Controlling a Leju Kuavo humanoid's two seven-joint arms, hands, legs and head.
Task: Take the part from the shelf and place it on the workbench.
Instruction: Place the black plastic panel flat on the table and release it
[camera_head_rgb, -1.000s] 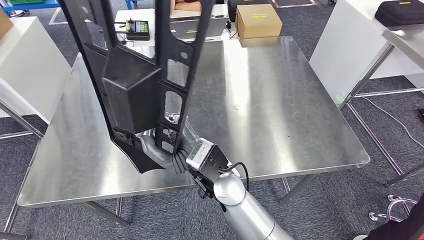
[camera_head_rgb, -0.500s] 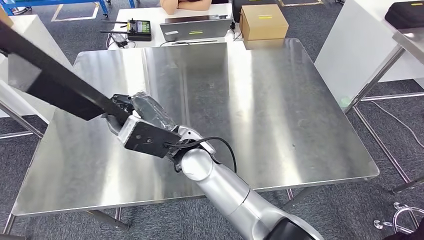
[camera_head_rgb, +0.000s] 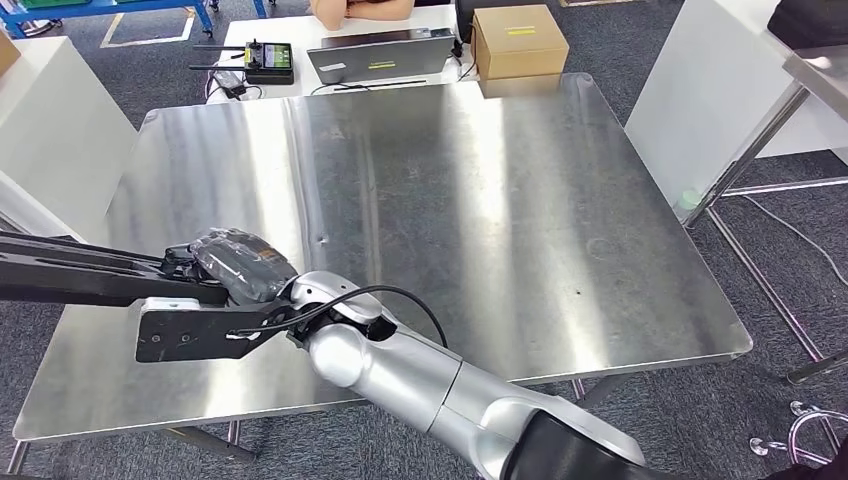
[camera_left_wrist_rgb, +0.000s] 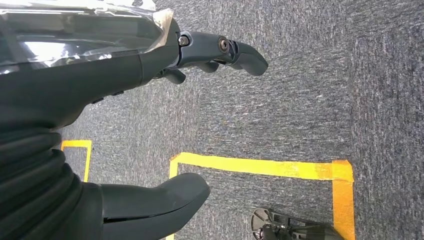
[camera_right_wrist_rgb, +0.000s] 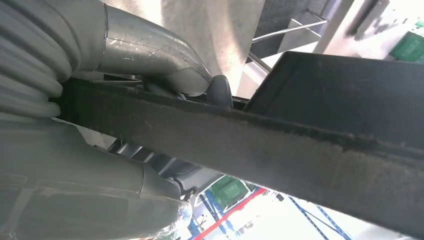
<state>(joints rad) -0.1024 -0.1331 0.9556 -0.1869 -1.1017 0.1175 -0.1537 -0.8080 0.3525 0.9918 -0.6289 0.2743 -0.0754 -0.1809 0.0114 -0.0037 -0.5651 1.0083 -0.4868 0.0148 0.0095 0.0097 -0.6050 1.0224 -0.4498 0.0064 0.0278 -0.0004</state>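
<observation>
- Currently the right hand (camera_head_rgb: 232, 268), lower left of the head view, gripped the part (camera_head_rgb: 70, 275), a long black panel running off the frame's left edge.
- Right wrist view: the fingers (camera_right_wrist_rgb: 150, 55) were wrapped over the part's (camera_right_wrist_rgb: 280, 140) dark edge, probably a firm hold because the piece is long and would lever.
- Part was held on edge, low over the workbench (camera_head_rgb: 480, 200) at its left front edge; contact could not be told. Likely brought low for a stable set-down.
- Left hand (camera_left_wrist_rgb: 150, 120) hung over grey carpet with yellow floor tape (camera_left_wrist_rgb: 260, 167); fingers apart, nothing held, kept out of the way.
- Upper frame, behind the workbench: laptop (camera_head_rgb: 380, 55), cardboard box (camera_head_rgb: 518, 40).
- Judged: placing step, release not yet done.
</observation>
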